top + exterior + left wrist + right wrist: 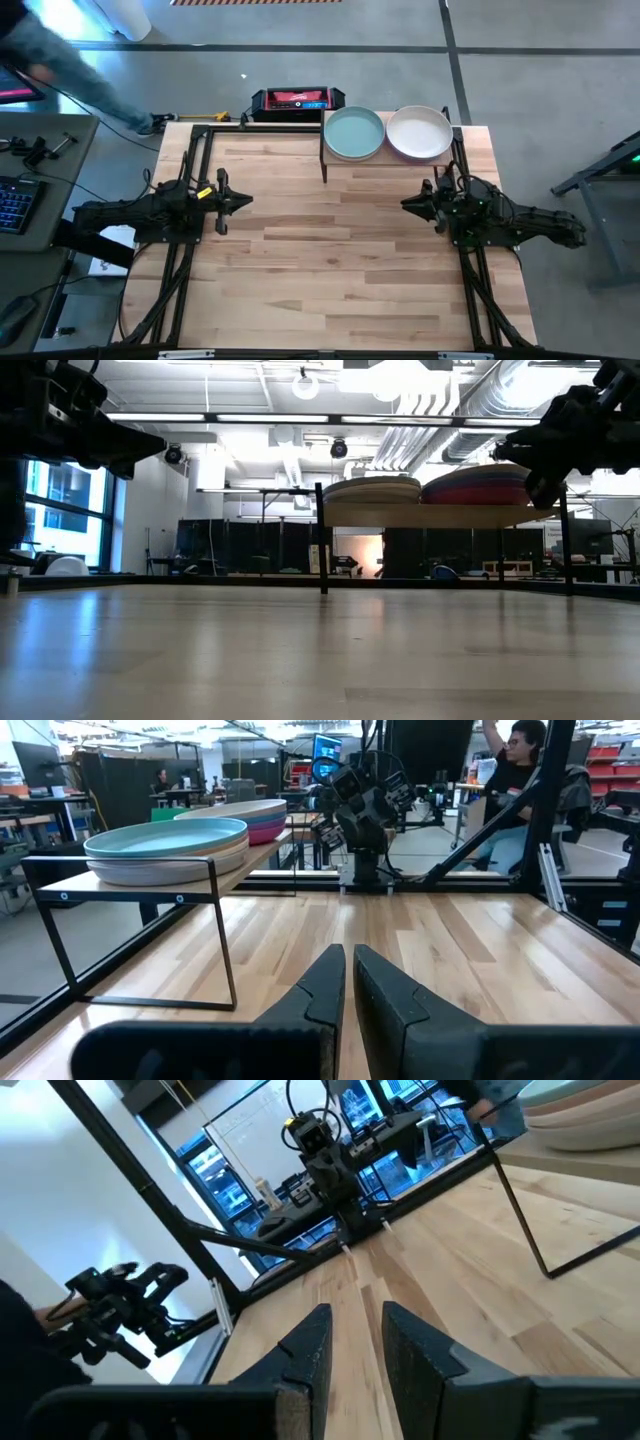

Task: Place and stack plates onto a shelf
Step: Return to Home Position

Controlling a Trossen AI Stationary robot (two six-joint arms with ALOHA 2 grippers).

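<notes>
Teal plate [354, 133], white plate [419, 132] on shelf [386, 160]; well apart, left fingers [240, 200] clenched, right fingers [410, 204] parted.

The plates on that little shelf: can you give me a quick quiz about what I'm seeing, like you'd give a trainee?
1. True or false: a plate lies on the tabletop.
2. Which tops the stack on the shelf nearer the left arm? A magenta plate, B teal plate, C grey plate.
3. How many stacks stand on the shelf?
Key: 1 false; 2 B; 3 two, the other topped by a white plate.
</notes>
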